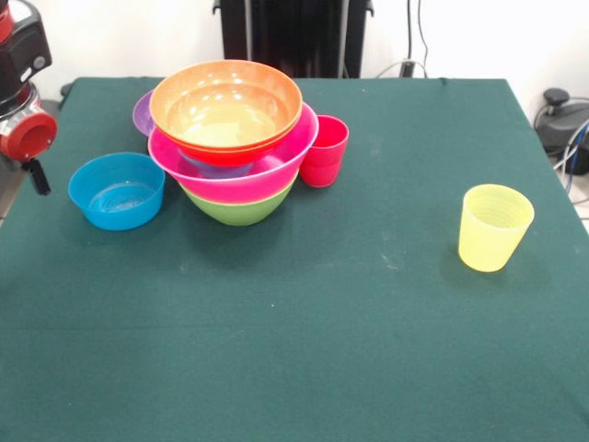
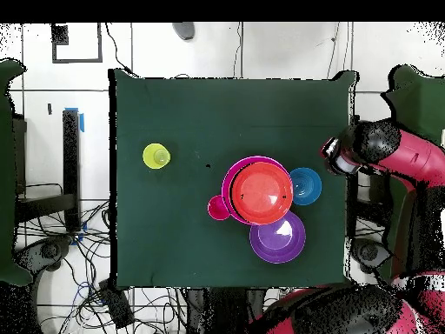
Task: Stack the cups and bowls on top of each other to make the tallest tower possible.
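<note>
The tower (image 1: 235, 152) stands at the back left of the table: a green bowl (image 1: 239, 210) at the bottom, a big pink bowl (image 1: 230, 180) in it, and an orange bowl (image 1: 225, 106) (image 2: 261, 193) on top. A red cup (image 1: 324, 152) (image 2: 218, 208) stands upright against its right side. Behind the tower on the left sits a purple bowl (image 1: 143, 112) (image 2: 278, 238). A blue bowl (image 1: 117, 191) (image 2: 306, 185) rests alone to its left. The yellow cup (image 1: 495, 226) (image 2: 156, 156) stands upright, far off to the right. My gripper (image 2: 336, 155) hangs off the table's edge beside the blue bowl, holding nothing that I can see.
The table wears a dark green cloth (image 1: 294, 350). The arm's red and black body (image 1: 26, 120) fills the top left corner of the front view. Cables and a black device (image 1: 561, 115) lie beyond the table's right edge.
</note>
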Available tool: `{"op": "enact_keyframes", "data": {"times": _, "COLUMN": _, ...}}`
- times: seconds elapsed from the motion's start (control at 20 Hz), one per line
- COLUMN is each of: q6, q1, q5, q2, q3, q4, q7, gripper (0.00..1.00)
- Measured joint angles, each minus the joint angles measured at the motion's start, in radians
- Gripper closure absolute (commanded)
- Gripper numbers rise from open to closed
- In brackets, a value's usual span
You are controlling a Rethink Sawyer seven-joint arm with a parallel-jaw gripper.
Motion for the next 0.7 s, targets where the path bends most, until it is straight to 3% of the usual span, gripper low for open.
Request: {"op": "enact_keyframes", "data": {"times": 0.7, "q6": 0.0, "q1": -0.04, "q5": 0.0, "q2": -0.002, "q3": 0.0, "q4": -0.001, "q7": 0.0, "gripper": 0.0}}
